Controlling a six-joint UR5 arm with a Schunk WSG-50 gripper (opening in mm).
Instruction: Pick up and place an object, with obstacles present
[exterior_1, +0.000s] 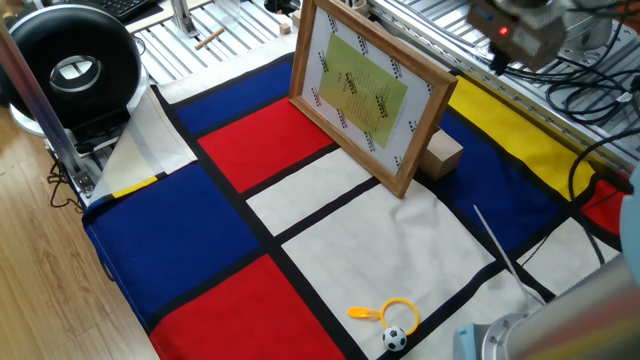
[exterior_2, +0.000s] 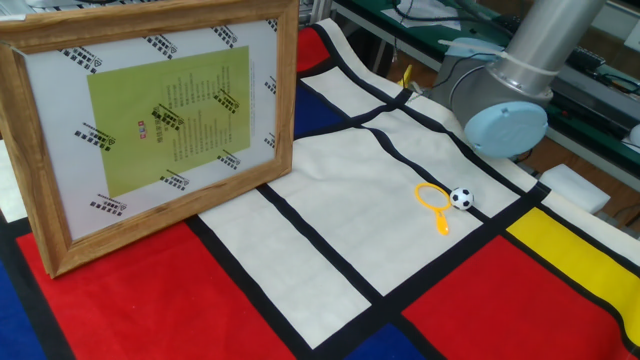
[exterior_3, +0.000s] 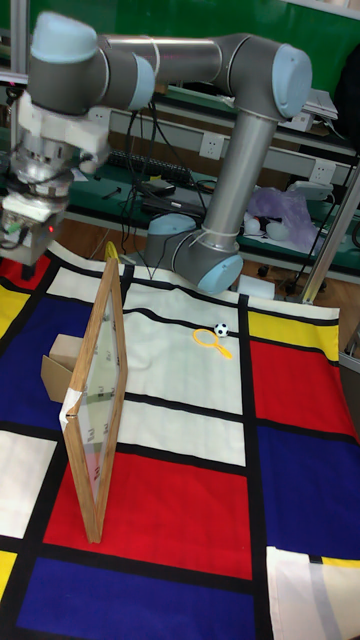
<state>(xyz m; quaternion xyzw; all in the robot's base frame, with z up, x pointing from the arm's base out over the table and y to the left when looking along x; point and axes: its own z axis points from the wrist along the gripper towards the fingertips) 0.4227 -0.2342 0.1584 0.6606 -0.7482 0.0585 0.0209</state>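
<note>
The object, a small light-tan wooden cube, rests on the blue cloth just behind the obstacle, a large upright wooden-framed picture with a yellow-green text sheet. From the tall fixed view the cube sits left of the picture frame. My gripper hangs high above the cube and apart from it, and its fingers are too blurred to read. It also shows at the top edge as gripper. In the other fixed view the frame hides the cube.
A yellow ring and a tiny football lie on the white panel near the robot base. A black round device stands off the cloth at the left. Cables and metal rails run behind the frame.
</note>
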